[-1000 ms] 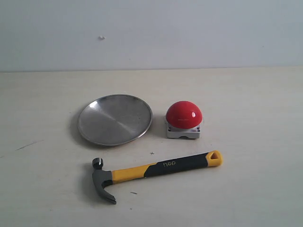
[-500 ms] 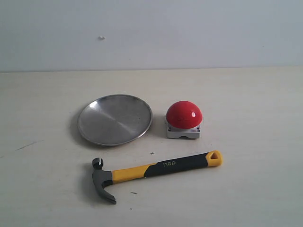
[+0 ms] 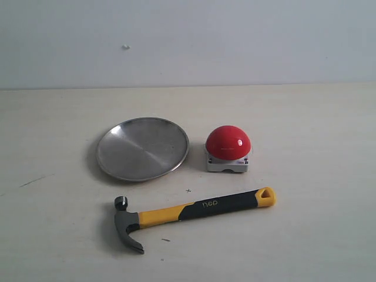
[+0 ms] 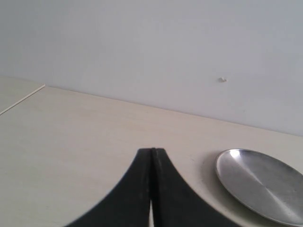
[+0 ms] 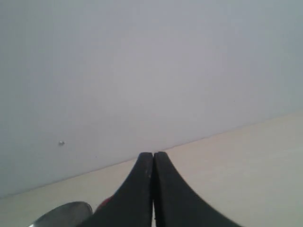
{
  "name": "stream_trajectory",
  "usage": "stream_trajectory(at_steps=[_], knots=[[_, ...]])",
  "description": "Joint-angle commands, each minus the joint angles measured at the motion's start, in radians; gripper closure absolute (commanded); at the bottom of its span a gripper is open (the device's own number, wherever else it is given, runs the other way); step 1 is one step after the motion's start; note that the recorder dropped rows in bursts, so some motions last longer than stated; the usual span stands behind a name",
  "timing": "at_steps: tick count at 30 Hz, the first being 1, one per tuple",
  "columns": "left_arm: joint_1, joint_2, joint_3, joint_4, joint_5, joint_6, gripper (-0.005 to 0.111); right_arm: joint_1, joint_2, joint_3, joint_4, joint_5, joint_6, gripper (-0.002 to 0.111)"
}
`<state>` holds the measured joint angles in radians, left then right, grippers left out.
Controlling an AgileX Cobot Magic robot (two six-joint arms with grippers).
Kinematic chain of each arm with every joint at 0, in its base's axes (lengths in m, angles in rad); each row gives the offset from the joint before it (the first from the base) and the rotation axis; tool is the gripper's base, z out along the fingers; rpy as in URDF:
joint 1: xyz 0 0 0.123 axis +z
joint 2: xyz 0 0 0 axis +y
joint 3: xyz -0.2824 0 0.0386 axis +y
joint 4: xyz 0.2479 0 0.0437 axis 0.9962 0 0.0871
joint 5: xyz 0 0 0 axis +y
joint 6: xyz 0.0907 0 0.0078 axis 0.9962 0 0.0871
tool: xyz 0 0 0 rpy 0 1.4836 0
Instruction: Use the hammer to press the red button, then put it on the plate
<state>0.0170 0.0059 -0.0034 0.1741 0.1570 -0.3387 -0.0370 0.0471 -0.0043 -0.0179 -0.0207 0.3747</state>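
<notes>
Although neither arm is seen in the exterior view, each fingertip pair is caught by its wrist camera. On the pale wooden tabletop (image 3: 317,235) the black-and-yellow claw hammer (image 3: 194,210) is laid flat at 6 o'clock, untouched, with its steel head toward 9 o'clock. The round brushed-metal plate (image 3: 143,148) is left bare, and the red dome button (image 3: 228,142) is set just beside it at 3 o'clock. The left gripper (image 4: 152,156) and right gripper (image 5: 153,158) are pressed closed, empty. Plate and button are largely cut off in the right wrist view.

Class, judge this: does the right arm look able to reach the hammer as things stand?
Probably yes: the hammer lies clear of plate and button, nothing over it; the shut right tool must open first.
</notes>
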Motion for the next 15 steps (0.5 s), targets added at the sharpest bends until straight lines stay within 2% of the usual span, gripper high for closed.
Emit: stream_trajectory(at_steps=[1, 8, 10, 15], knots=[[0.002, -0.006, 0.003, -0.004, -0.002, -0.009, 0.107, -0.006, -0.004, 0.004, 0.002, -0.150, 0.023, 0.108], [0.002, -0.006, 0.003, -0.004, -0.002, -0.009, 0.107, -0.006, 0.024, 0.004, -0.001, -0.378, 0.139, 0.108], [0.002, -0.006, 0.003, -0.004, -0.002, -0.009, 0.107, -0.006, 0.050, -0.014, -0.018, -0.348, 0.121, 0.108], [0.002, -0.006, 0.003, -0.004, -0.002, -0.009, 0.107, -0.006, 0.181, -0.185, -0.112, -0.180, 0.097, 0.108]])
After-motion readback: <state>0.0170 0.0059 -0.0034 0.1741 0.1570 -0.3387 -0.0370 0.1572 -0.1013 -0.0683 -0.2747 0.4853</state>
